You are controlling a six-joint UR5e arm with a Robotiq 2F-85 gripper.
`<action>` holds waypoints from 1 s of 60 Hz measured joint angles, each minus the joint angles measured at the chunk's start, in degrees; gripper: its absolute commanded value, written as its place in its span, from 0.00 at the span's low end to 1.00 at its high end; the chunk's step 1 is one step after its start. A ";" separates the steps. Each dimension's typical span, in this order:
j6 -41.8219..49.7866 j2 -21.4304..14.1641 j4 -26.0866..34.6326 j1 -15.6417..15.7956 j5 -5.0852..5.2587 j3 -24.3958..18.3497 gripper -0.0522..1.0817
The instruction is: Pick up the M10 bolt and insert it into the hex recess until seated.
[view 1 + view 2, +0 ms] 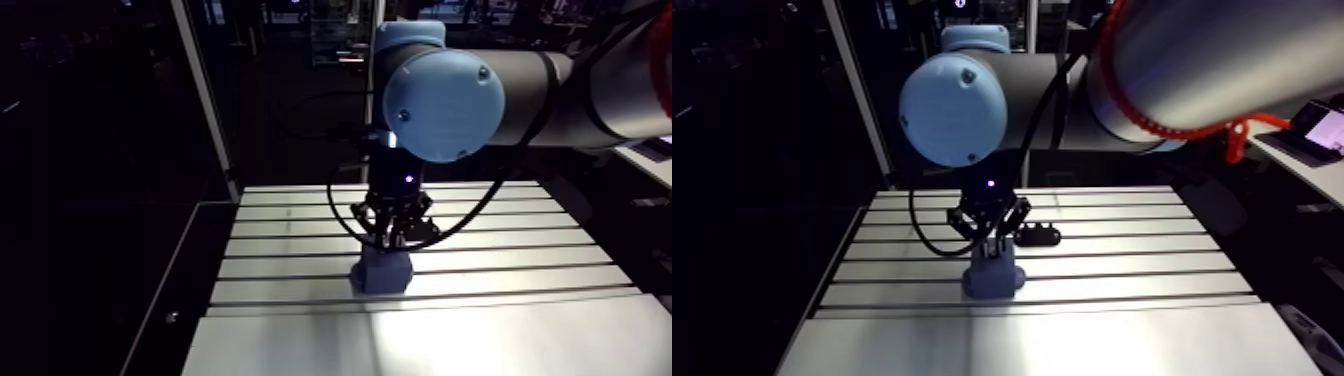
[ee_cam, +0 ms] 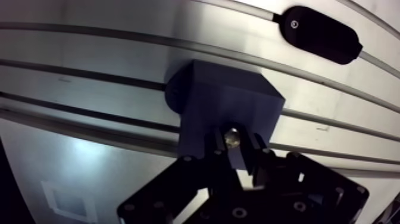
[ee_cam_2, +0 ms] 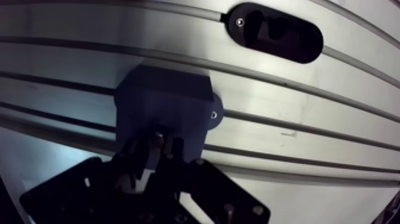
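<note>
Barely visible bolt (glinting metal tip)

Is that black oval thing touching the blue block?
Apart. The wrist view shows bare table between the black oval piece and the blue block.

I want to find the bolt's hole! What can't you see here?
The hex recess: wrist view, unseen; the end effector covers part of the blue block.
The bolt: wrist view, only a shiny bit shows in the grip; depth unclear.
Arm view: the bolt is too small and dark.
The black oval holder: wrist view, inside too dark.
</note>
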 measured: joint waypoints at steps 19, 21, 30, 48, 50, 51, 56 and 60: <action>-3.37 -0.03 0.25 0.03 0.04 -0.13 0.68; -3.72 -0.03 0.27 0.03 0.04 -0.14 0.68; -5.12 -0.03 0.32 0.01 0.01 -0.17 0.68; -7.51 -0.04 0.30 -0.06 -0.11 -0.03 0.68; -7.76 -0.03 0.29 -0.07 -0.11 -0.03 0.68; -7.98 -0.04 0.29 -0.07 -0.12 -0.02 0.68; -8.64 -0.03 0.27 -0.10 -0.16 -0.03 0.68; -9.17 -0.04 0.24 -0.15 -0.17 -0.05 0.68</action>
